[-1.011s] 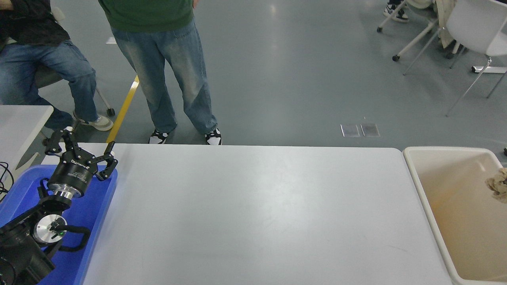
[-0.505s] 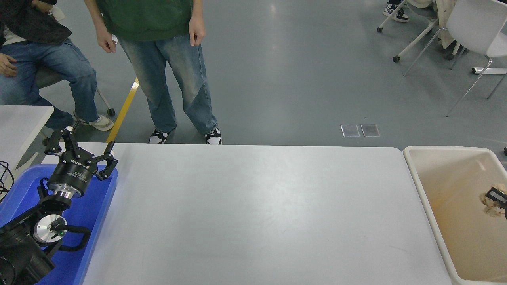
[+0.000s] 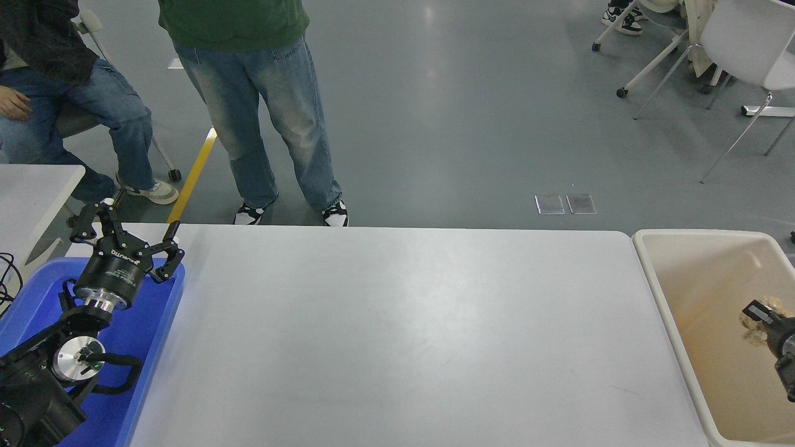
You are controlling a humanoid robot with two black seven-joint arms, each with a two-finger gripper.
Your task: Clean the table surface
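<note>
At about eight o'clock the left tool (image 3: 127,239) is parked above a bright blue plastic tray (image 3: 152,323), its black fingers spread apart and holding nothing. From there the large matte white rectangular desk (image 3: 397,335) with rounded corners fills the middle of the view from nine o'clock across to three; no scrap or object shows on its surface, only faint smudges and soft reflections. At the far edge, around eleven o'clock, a person in faded blue jeans (image 3: 273,124) stands close to the desk, and another sits at ten o'clock. At about four o'clock a beige plastic bin (image 3: 683,298) stands just beside the desk's right end, and the right tool (image 3: 761,316) reaches into it from the right edge against a crumpled tan wad (image 3: 754,323); I cannot tell whether its fingers are apart or clamped on the wad. Judging by this, clearing looks nearly finished, with only the release into the bin possibly remaining.
</note>
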